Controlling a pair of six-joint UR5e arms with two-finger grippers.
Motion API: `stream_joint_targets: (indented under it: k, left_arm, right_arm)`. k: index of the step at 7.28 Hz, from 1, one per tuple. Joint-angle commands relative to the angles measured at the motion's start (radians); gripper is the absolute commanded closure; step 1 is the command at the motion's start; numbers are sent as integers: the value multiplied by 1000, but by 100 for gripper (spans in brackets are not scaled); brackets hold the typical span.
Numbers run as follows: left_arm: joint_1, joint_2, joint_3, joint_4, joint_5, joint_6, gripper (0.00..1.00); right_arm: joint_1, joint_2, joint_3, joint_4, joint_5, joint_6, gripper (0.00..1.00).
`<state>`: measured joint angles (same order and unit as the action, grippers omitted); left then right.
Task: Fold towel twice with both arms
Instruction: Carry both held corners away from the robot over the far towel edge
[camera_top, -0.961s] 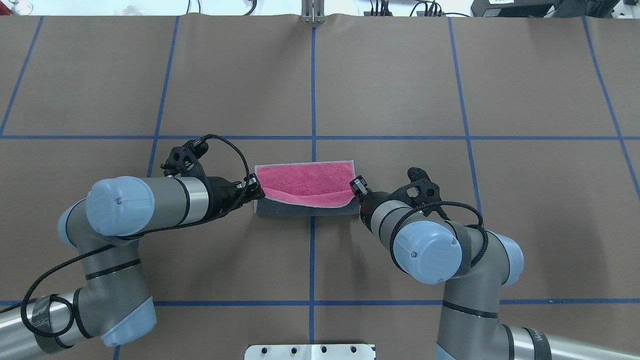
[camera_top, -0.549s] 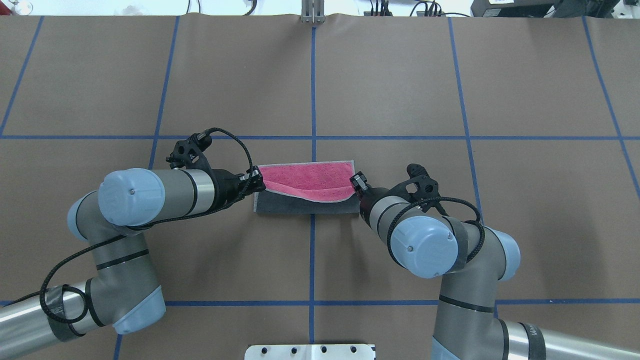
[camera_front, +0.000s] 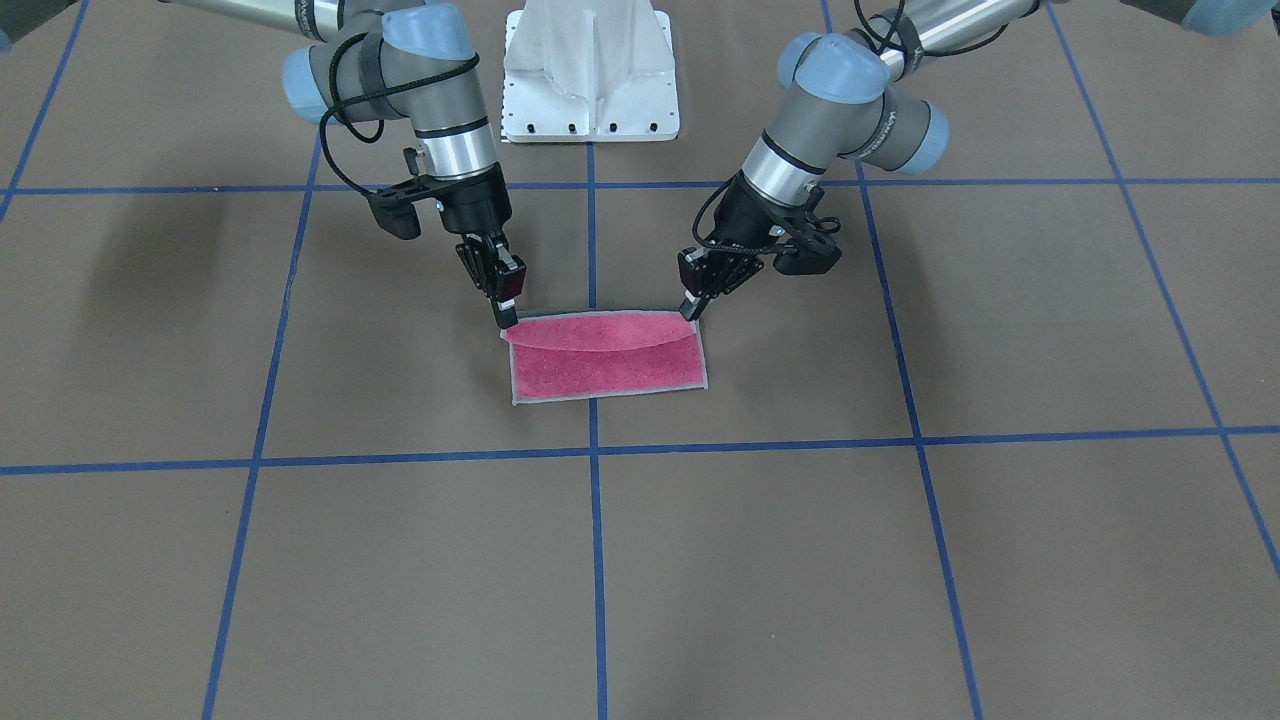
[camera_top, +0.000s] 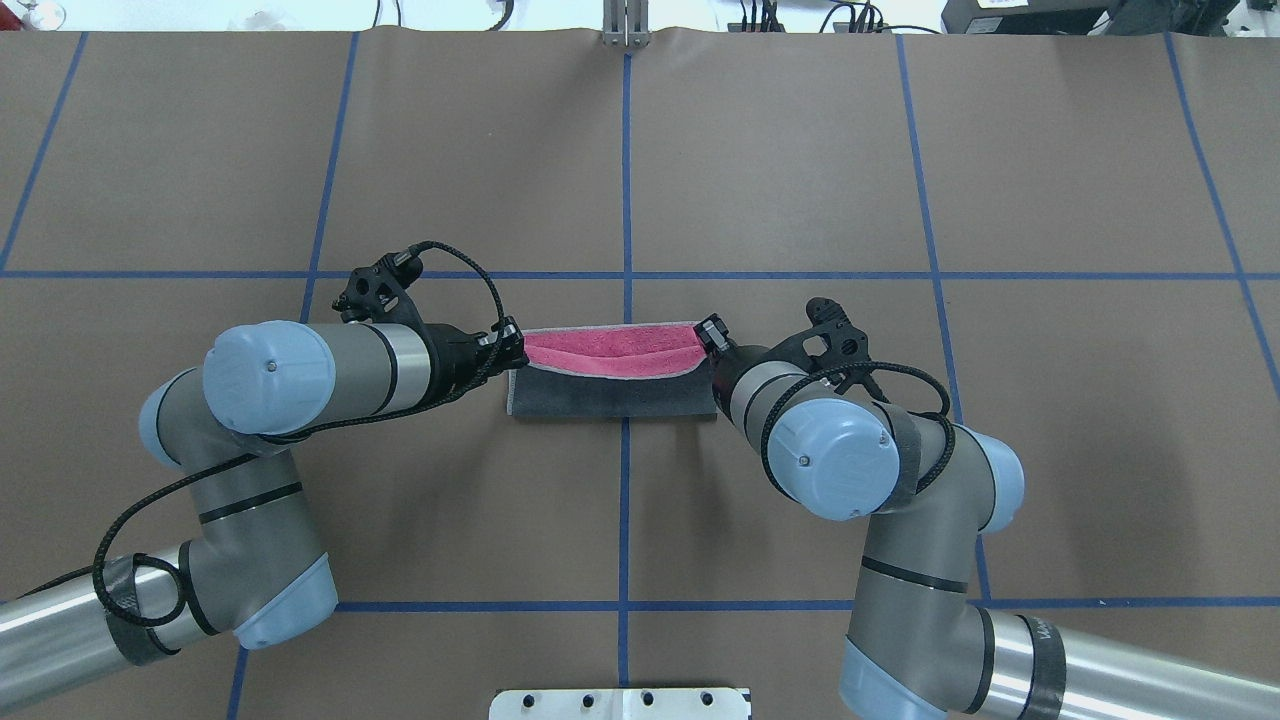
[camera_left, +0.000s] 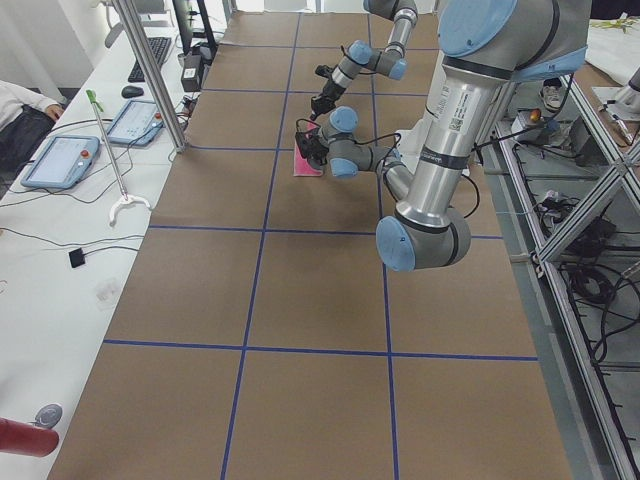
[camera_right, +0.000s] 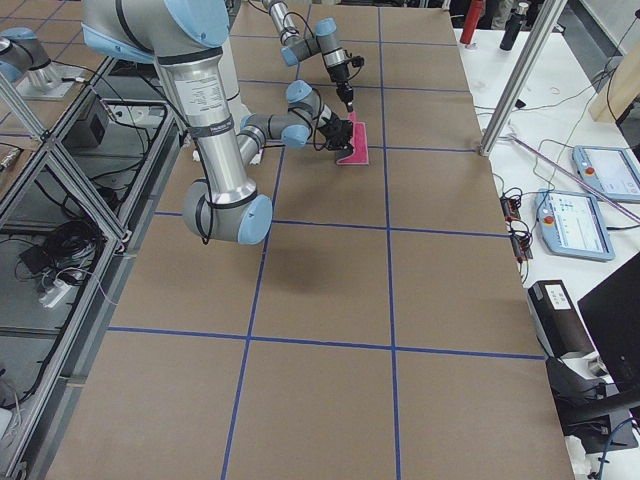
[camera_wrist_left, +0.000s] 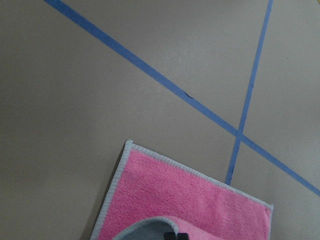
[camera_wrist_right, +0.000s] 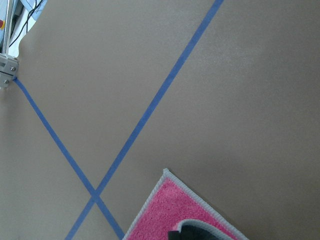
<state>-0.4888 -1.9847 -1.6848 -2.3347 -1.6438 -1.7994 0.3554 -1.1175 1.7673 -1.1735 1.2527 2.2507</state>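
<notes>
Overhead exterior: towel (camera_top: 612, 395), pink strip beyond dark grey, corners pinched by left gripper (camera_top: 515, 348), right gripper (camera_top: 709, 334).

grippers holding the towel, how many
2. The left gripper pinches the lifted edge of the towel at its left end in the overhead view; the right gripper pinches that edge's right end.

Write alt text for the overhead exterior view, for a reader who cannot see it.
The left pincer and right pincer each pinch one end of the lifted edge of a towel, mid-fold. The flap shows dark grey, with a pink strip beyond it, on a brown table with blue tape lines.
</notes>
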Motion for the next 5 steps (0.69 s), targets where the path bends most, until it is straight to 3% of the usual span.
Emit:
stream_joint_targets:
  k: [1,5]
  left_arm:
    - [-5,0,14,-3,-1,0,100]
    - [-7,-37,65,-3,1,32,100]
  right_arm:
    - [8,2,-5,0,1,-3,100]
    - [8,22,-29,3,2,-14,100]
